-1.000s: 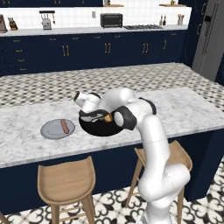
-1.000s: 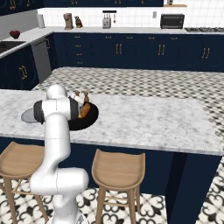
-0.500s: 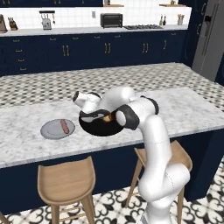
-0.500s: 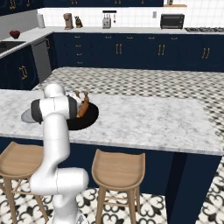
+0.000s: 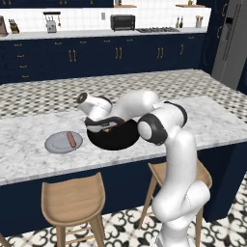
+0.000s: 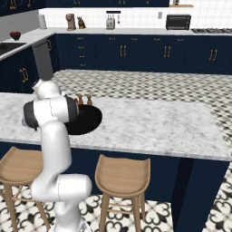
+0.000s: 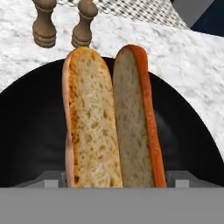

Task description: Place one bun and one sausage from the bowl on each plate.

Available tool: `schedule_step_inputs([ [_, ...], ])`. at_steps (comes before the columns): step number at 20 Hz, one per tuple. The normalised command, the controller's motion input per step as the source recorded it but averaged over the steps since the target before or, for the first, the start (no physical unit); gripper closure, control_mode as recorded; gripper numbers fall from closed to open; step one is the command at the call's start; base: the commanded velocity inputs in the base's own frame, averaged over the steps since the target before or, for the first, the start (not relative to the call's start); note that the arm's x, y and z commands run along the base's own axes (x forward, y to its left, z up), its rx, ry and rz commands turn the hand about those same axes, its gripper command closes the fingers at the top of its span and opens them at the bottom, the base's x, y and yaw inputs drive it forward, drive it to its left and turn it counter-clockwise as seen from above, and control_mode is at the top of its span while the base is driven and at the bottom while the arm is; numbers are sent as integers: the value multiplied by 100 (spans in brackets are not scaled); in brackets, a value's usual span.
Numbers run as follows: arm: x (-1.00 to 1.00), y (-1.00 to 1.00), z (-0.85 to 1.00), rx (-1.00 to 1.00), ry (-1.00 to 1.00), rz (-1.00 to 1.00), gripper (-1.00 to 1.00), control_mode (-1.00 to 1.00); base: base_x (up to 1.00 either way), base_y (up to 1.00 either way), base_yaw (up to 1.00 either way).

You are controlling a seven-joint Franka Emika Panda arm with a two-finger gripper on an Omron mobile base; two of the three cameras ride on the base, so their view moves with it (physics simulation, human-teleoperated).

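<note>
Tool raised with jaws closed on a split bun above the black bowl; a level carry should bring it to the plate.

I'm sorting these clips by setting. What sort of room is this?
A home-style kitchen, rendered: a marble island counter with wooden stools, navy cabinets along the back wall, and a toaster oven near a stovetop.
</note>
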Motion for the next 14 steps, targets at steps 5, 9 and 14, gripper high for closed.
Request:
schedule_step_inputs([
  [5, 29, 96, 10, 43, 0, 34, 100, -100, 0, 0, 0],
  [9, 58, 100, 38, 43, 16, 28, 100, -100, 0, 0, 0],
  [14, 29, 100, 0, 35, 29, 32, 100, -100, 0, 0, 0],
])
